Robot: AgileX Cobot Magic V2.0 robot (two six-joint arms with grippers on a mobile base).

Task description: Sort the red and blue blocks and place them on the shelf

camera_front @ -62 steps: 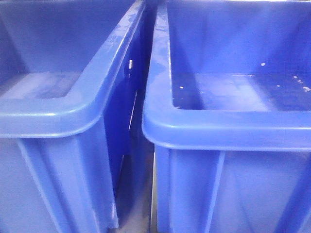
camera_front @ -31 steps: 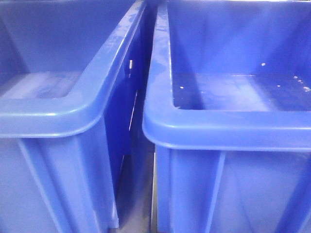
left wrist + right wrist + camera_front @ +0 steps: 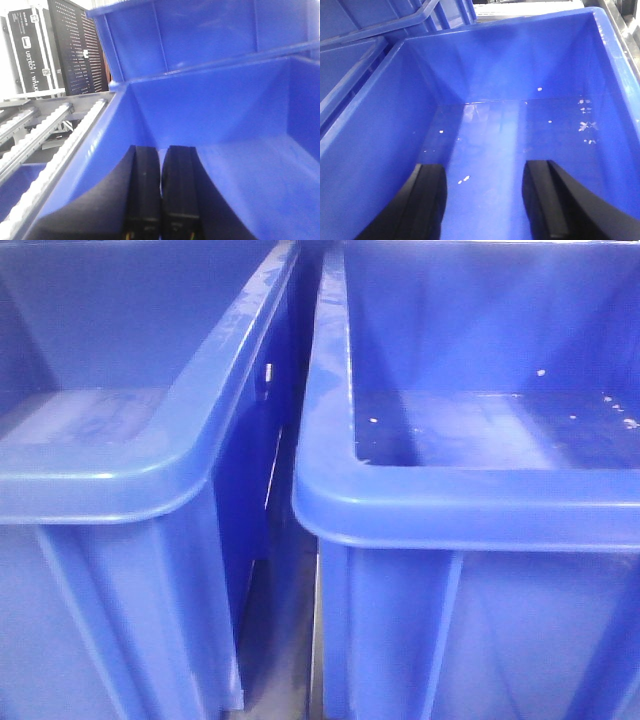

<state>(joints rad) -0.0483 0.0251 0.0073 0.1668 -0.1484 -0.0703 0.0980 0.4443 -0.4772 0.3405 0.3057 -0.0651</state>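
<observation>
Blocks: neither the red nor the blue cube shows in any current view; I cannot say where they lie or which way they run from either of my hands.
Key relation: undecided. With no cube in sight, neither the bearing nor the nearer arm can be judged. My guess is the next move must first be a search, not a reach.
Left gripper (image 3: 160, 200): jaws pressed together with only a thin slit between the two black fingers (image 3: 142, 190); nothing visible between them. It sits in front of the left bin (image 3: 240, 115), pointing toward the far wall at 12 o'clock.
Right gripper (image 3: 485, 200): jaws spread wide, bare bin floor showing between the fingers (image 3: 542, 200); it holds nothing. It hangs over the right bin (image 3: 370, 115), aimed at 12 o'clock along the floor.
Right bin contents: only small pale specks (image 3: 585, 122) scattered toward 1 to 2 o'clock, and a few near 7 to 9 o'clock. No cube.
Left bin contents: plain blue floor as far as my wrist view shows; the near part is hidden by my own fingers.
Roller rails (image 3: 50, 135): outside the left bin at 9 to 10 o'clock, with a black equipment case (image 3: 35, 50) behind at 11 o'clock.
Front view: two bin rims side by side, a dark gap (image 3: 290, 540) between them at 6 o'clock.
Change from earlier frames: front view matches both prior frames almost exactly; bins, specks and gap unmoved, at most a slight camera drift.
</observation>
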